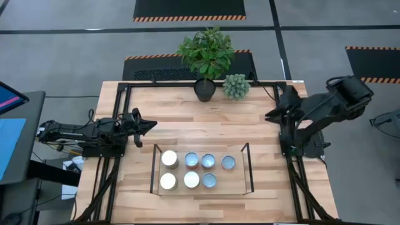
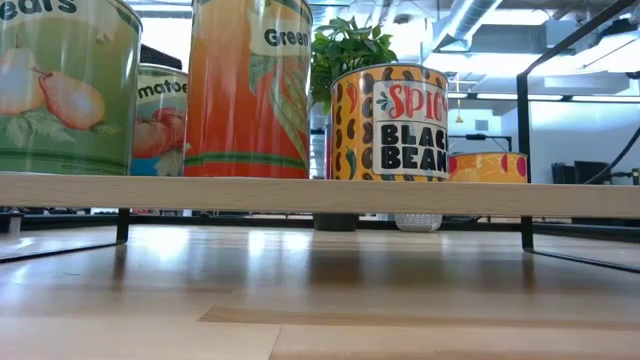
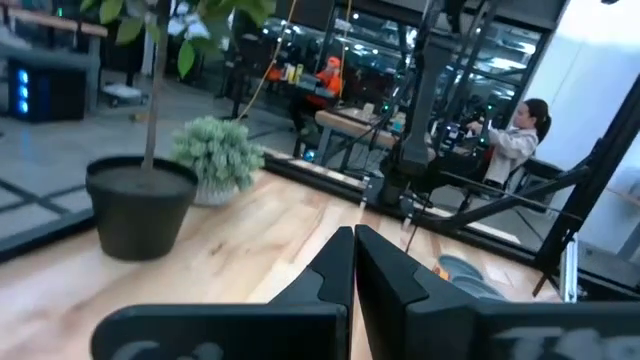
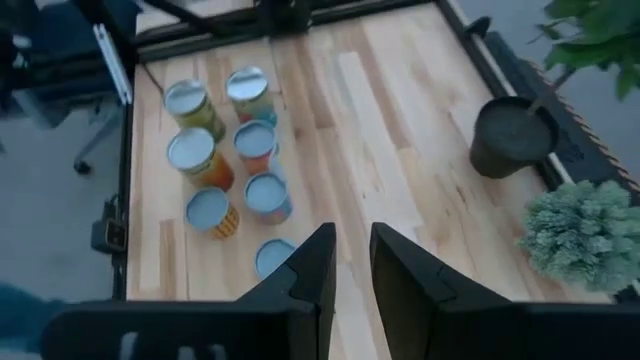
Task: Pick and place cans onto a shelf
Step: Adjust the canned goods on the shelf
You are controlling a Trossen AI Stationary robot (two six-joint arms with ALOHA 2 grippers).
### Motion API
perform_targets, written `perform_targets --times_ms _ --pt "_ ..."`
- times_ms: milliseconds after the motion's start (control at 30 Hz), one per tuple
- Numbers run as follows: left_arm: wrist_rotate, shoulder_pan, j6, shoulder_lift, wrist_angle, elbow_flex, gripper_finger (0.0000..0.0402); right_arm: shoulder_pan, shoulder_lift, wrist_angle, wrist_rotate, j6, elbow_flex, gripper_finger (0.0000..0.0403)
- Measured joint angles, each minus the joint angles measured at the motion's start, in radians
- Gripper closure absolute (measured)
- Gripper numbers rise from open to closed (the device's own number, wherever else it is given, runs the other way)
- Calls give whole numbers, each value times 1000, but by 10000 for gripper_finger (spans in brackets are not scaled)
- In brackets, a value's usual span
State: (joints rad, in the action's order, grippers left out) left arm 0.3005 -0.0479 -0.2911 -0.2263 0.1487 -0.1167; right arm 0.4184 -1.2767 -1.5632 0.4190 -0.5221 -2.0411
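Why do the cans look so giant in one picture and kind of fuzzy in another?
In the low view the camera sits right by the shelf, so the cans loom large and sharp, with bright ceiling lights behind. In the right wrist view the cans look soft and blurry, and so does the pale bushy plant.

Non-task items, my field of view | dark plant pot (image 1: 204, 90) with leafy green plant (image 1: 207, 51), far edge of my wooden tabletop (image 1: 187, 119) | small pale-green bushy plant (image 1: 236, 86) just beside that pot | seated person (image 3: 512, 140) at a desk beyond my table | striped floor mats (image 1: 189, 9) past the far edge
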Motion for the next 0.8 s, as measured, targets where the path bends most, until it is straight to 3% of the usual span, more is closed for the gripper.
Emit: perform_targets --times_ms 133,233,600,800 --pt "5 7 45 0 -5 -6 401 14 29 5 40 21 22 310" --pt "23 24 43 0 -18 -6 401 42 79 36 77 31 126 310" --pt "-4 74 28 0 -22 -6 401 160 569 681 81 106 861 310" --pt "-4 79 48 0 -23 -6 401 163 789 965 81 184 1151 310"
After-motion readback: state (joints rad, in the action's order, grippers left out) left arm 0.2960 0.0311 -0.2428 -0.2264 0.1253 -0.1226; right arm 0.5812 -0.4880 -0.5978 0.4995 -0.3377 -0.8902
